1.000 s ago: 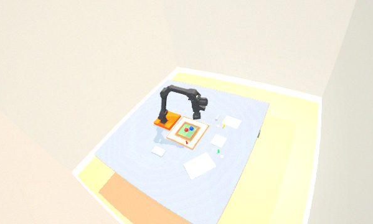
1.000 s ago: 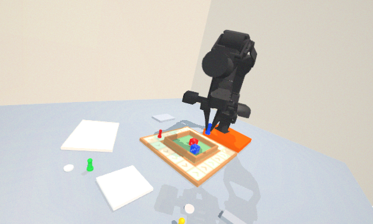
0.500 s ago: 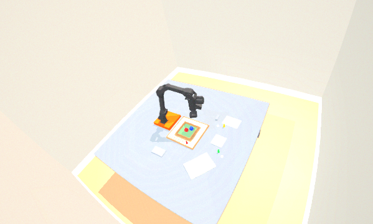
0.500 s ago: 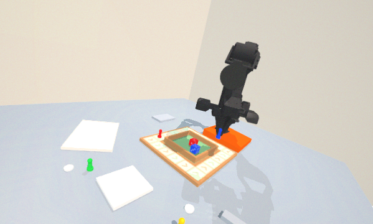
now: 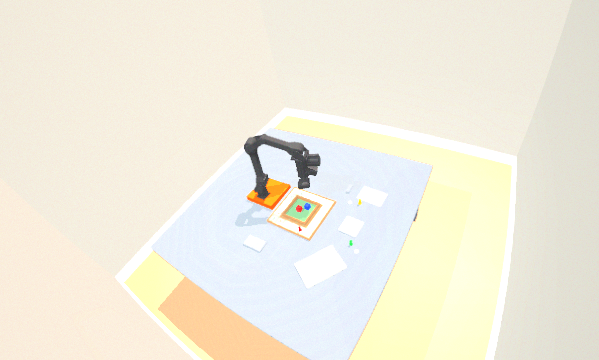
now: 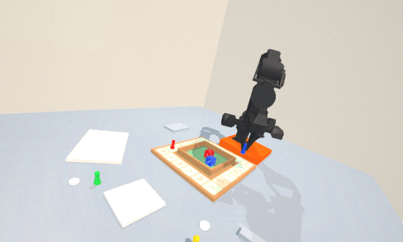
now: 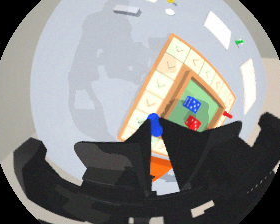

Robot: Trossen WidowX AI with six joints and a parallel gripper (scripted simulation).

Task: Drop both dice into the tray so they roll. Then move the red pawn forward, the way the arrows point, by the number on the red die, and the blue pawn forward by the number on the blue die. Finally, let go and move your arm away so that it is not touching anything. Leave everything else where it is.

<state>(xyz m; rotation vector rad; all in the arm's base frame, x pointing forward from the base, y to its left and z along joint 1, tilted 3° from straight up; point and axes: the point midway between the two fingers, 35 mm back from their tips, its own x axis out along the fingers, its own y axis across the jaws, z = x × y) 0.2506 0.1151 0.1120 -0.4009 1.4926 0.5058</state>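
My gripper (image 6: 244, 148) (image 7: 153, 121) is shut on the blue pawn (image 6: 243, 148) (image 7: 155, 126) and holds it in the air, above the board's side nearest the arm's base. The board (image 5: 272, 220) (image 6: 213, 198) (image 7: 146, 91) is a square track of arrowed cells around a brown-walled tray with a green floor. The red die (image 5: 299, 208) (image 6: 208, 153) (image 7: 192, 123) and the blue die (image 5: 307, 206) (image 6: 210, 160) (image 7: 192, 104) lie in the tray. The red pawn (image 5: 300, 229) (image 6: 173, 144) (image 7: 227, 115) stands on the track near one corner. In the top view the pawn in the gripper is hidden.
The orange base (image 5: 262, 200) (image 6: 262, 155) adjoins the board. A green pawn (image 5: 350, 243) (image 6: 97, 178) (image 7: 239, 42), a yellow pawn (image 5: 359, 202) (image 6: 196, 238), white discs, a pale bar (image 6: 249, 234) (image 7: 127, 10) and several pale slabs lie around the board.
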